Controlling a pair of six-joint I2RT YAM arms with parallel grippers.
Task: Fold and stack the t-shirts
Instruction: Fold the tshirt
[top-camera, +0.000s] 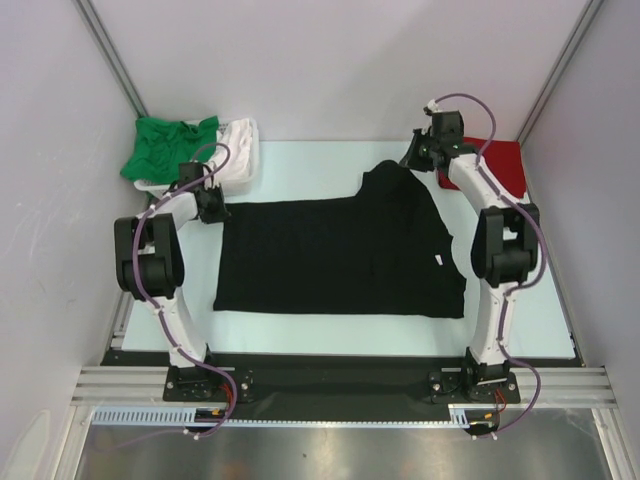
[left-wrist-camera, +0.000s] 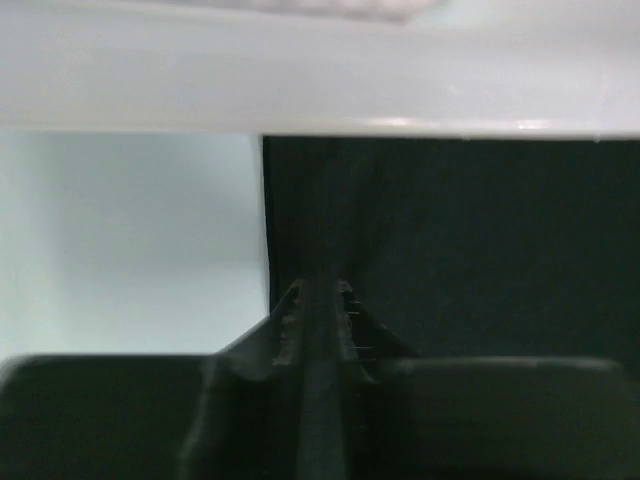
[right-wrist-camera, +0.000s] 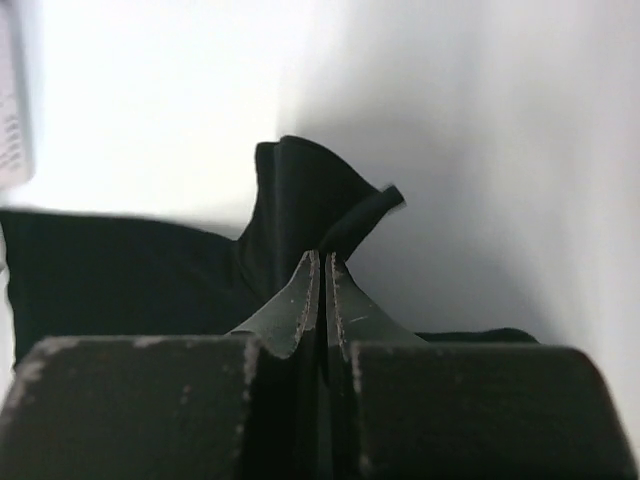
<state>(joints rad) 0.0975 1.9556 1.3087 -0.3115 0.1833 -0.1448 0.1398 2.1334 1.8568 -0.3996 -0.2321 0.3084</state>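
Note:
The black t-shirt (top-camera: 340, 250) lies spread flat on the table. My left gripper (top-camera: 212, 207) is nearly shut beside its far left corner, low on the table; in the left wrist view the fingers hold nothing over the black cloth (left-wrist-camera: 450, 240) near its edge. My right gripper (top-camera: 414, 156) is shut on a lifted far flap of the same shirt, which stands up in a peak (right-wrist-camera: 300, 200) in the right wrist view. The green t-shirt (top-camera: 165, 145) lies crumpled in the white basket. A white t-shirt (top-camera: 238, 135) seems to lie beside it. The red t-shirt (top-camera: 503, 160) lies at the far right.
The white plastic basket (top-camera: 240, 168) stands at the far left corner, close behind my left gripper. Grey walls enclose the table on three sides. The pale table surface (top-camera: 330, 165) shows beyond the black shirt and along its near edge.

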